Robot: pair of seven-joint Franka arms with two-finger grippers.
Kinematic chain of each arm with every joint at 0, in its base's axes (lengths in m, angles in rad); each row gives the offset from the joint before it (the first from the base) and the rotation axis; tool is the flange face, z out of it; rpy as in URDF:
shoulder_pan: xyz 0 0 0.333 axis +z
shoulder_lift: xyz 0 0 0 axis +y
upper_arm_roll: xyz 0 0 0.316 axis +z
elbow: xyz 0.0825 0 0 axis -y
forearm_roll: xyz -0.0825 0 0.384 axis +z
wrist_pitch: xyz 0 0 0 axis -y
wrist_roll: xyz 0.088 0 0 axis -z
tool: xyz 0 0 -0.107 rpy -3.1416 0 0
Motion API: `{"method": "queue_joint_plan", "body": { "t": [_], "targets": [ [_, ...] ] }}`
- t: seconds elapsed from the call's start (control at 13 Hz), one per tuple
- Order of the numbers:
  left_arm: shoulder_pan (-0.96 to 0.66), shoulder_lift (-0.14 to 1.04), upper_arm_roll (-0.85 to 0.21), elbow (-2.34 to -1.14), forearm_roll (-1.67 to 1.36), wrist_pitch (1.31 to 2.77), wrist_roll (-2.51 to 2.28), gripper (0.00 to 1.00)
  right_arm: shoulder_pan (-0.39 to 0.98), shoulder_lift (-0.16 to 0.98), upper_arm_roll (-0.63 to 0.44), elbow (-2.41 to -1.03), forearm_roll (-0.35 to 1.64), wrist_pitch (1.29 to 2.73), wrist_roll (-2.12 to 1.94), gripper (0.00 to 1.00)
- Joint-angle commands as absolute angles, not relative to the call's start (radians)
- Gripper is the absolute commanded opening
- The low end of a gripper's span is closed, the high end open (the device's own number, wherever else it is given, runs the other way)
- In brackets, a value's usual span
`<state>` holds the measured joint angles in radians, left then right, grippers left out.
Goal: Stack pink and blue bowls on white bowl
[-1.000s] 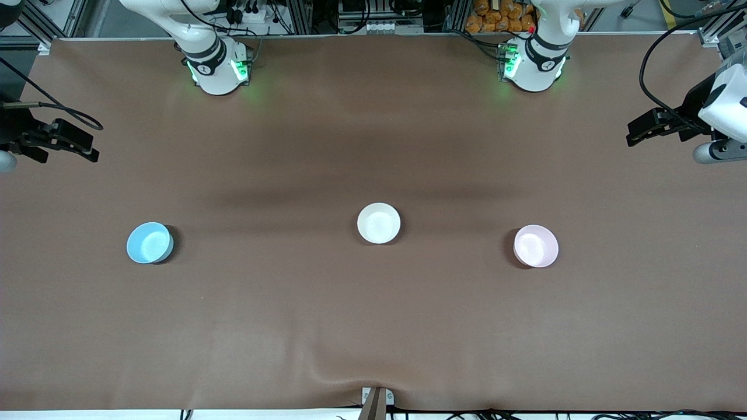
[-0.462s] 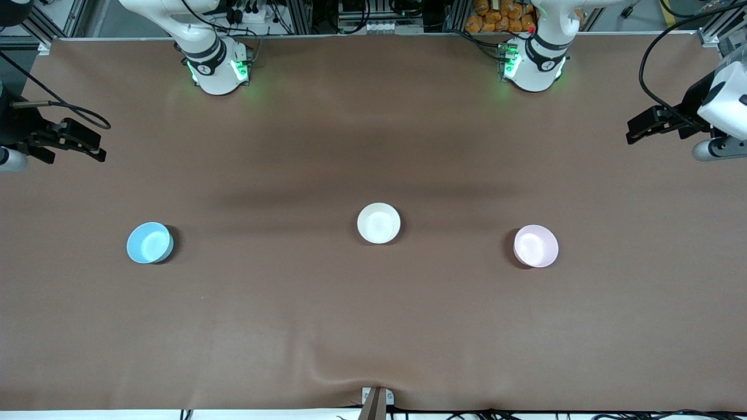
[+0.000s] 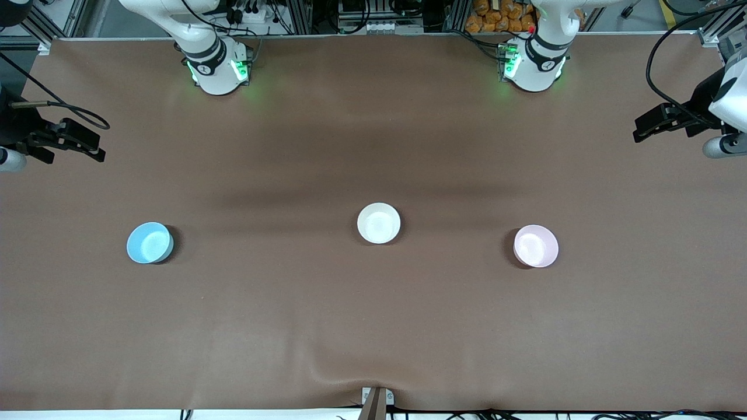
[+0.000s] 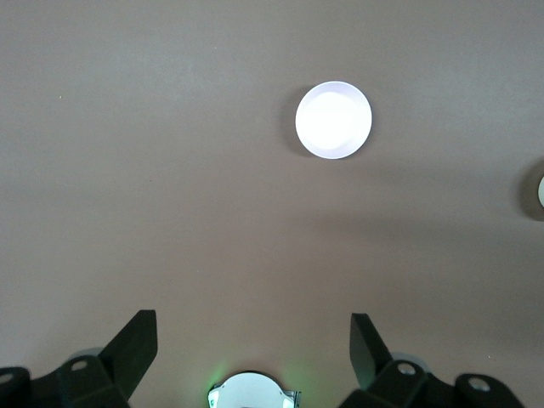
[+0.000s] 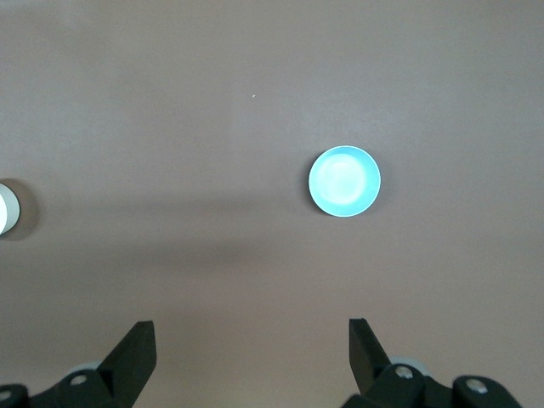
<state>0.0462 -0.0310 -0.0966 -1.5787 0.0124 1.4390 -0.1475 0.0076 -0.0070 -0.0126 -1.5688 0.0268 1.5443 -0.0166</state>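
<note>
Three bowls: one pink bowl (image 3: 536, 245), one blue bowl (image 3: 149, 242), one white bowl (image 3: 379, 223)

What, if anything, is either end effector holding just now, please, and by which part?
Nothing: the left end effector and right end effector are open and empty, high above the brown table.

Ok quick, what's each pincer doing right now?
Left pincer: open, holding nothing, high over the brown table.
Right pincer: open, holding nothing, high over the table.

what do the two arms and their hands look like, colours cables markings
Both arms are glossy white with rounded segments, black joint rings and green lights glowing at their bases. The left hand and right hand are black, each with two wedge-shaped black fingers and a black cable looping along the arm.
</note>
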Motion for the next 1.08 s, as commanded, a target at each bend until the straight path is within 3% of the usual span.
{"method": "queue_joint_plan", "body": {
  "t": [0.0, 1.0],
  "targets": [
    [0.064, -0.058, -0.1, -1.603, 0.008, 1.451, -0.126, 1.0, 0.014, -0.009, -0.018, -1.566, 0.035, 1.539, -0.003, 1.0],
    [0.083, -0.048, -0.1, -1.603, 0.002, 1.476, -0.098, 1.0, 0.014, -0.009, -0.018, -1.566, 0.035, 1.537, -0.003, 1.0]
  ]
}}
